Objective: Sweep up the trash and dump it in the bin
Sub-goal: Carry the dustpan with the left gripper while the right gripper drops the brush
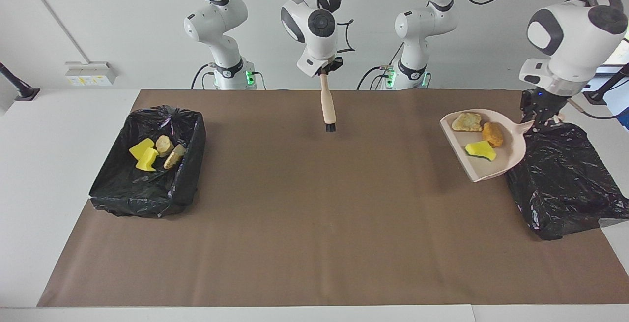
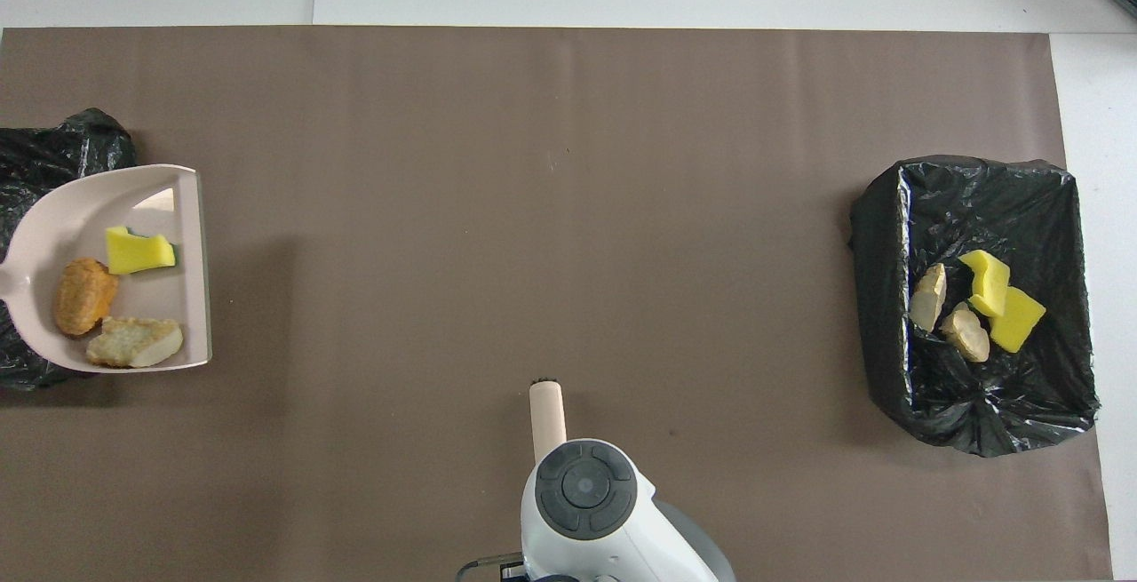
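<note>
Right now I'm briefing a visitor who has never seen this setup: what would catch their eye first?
First, the pink dustpan held up by the left gripper at the left arm's end of the table, carrying three scraps beside a black bin. Next, the brush hanging bristles down from the right gripper over the brown mat. Last, the open bin at the right arm's end, holding four scraps.

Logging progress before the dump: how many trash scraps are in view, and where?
7. Three ride in the pink dustpan: yellow sponge piece, orange lump, pale bread piece. Four lie in the open bin: two yellow sponges, two tan lumps. None seem hidden.
</note>
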